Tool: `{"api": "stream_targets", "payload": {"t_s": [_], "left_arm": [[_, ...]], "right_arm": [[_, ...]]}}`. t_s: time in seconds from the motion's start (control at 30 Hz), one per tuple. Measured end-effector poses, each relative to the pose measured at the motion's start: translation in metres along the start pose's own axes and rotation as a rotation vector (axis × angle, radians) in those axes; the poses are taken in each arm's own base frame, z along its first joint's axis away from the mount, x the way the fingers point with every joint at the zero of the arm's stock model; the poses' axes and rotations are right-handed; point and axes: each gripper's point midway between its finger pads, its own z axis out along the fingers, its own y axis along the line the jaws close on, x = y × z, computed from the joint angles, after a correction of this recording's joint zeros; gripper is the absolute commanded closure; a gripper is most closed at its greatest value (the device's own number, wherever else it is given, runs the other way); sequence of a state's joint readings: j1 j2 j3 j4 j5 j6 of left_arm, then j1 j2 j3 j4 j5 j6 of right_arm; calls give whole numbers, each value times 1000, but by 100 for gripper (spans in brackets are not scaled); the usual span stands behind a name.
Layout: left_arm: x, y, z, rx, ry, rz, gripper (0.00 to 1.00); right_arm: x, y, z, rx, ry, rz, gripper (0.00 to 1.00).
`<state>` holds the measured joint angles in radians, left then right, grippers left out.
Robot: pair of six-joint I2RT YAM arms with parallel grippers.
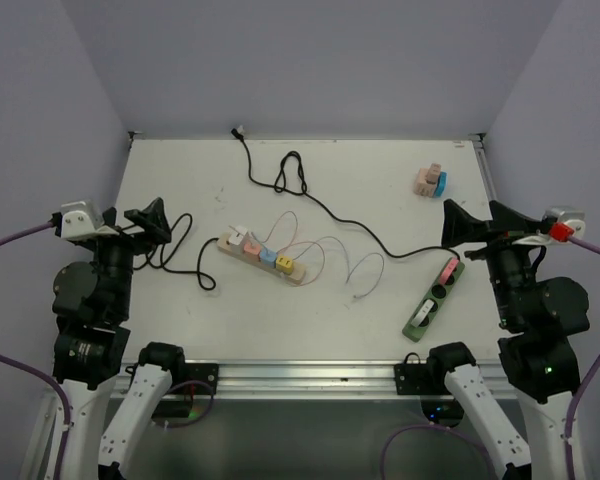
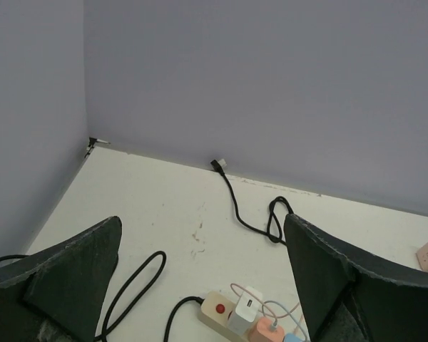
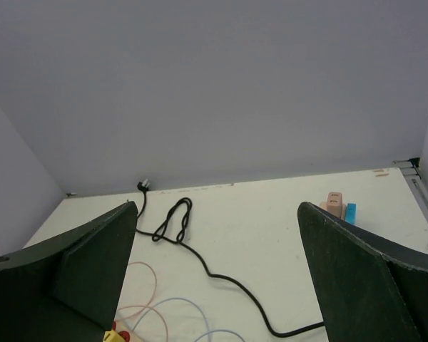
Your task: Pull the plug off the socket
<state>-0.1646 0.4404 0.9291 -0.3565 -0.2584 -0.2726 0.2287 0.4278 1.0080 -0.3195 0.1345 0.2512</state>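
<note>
A beige power strip lies left of the table's middle, carrying a white charger and pink, blue and yellow plugs with thin looping cables. In the left wrist view the strip and white charger sit low between the fingers. A green power strip lies at the right with a pink plug in its far end. My left gripper is open and empty, left of the beige strip. My right gripper is open and empty, high above the table.
A black cable runs from the back wall in loops to the green strip. Another black cable coils from the beige strip towards the left gripper. Loose pink and blue adapters sit at the back right. Purple walls enclose the table.
</note>
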Motion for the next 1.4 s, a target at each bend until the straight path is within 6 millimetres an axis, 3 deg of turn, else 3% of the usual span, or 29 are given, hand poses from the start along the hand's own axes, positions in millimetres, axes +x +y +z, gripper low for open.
{"api": "stream_targets", "payload": {"t_s": [0.4, 0.53, 0.63, 0.87, 1.0, 1.13, 1.27, 1.4], "left_arm": [[35, -4, 10, 24, 91, -4, 1], [49, -6, 17, 31, 136, -4, 0], [68, -6, 19, 37, 183, -13, 0], [122, -7, 25, 45, 317, -47, 0], [146, -4, 29, 24, 378, -59, 1], [175, 1, 28, 3, 438, -73, 0], [194, 3, 27, -5, 496, -73, 0], [204, 4, 29, -17, 531, -73, 0]], "right_arm": [[22, 0, 14, 3, 71, 18, 1], [42, 0, 28, 15, 136, 43, 1], [70, 1, 41, 11, 224, 54, 1], [164, 12, 72, -67, 529, 64, 1], [212, 22, 76, -119, 677, 20, 1], [247, 48, 70, -221, 785, -47, 2], [282, 81, 61, -333, 883, -130, 10], [313, 119, 44, -448, 954, -220, 25]]}}
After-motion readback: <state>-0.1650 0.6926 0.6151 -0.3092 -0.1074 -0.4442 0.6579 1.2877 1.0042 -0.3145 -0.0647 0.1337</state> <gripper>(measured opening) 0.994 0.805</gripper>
